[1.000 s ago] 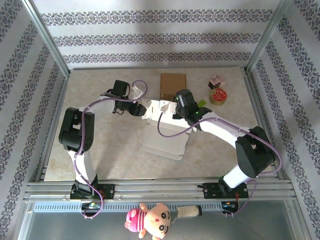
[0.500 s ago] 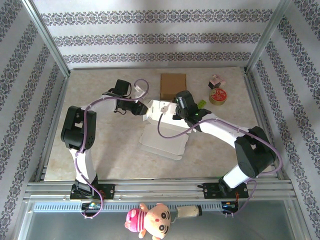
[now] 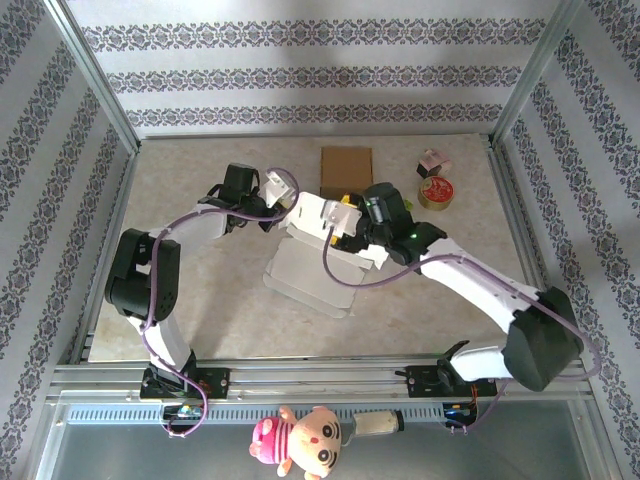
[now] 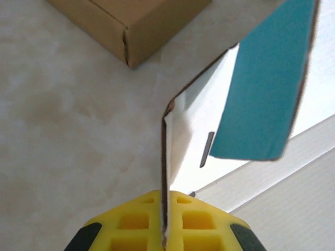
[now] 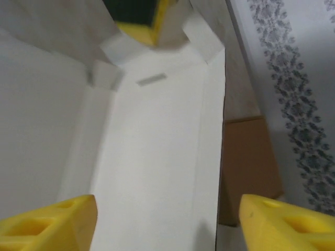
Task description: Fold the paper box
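Box flap (image 4: 181, 140) in left claw (image 4: 163, 229)

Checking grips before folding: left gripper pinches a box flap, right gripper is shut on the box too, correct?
No. The right gripper is open, per the right wrist view; the left gripper does pinch a box flap.

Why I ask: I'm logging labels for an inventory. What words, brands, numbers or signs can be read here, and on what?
No text can be read.
round red tin: a lid design, too small to read.
small pink box: too small to tell any print.
white paper box: no print shows.
brown cardboard box: no print shows.
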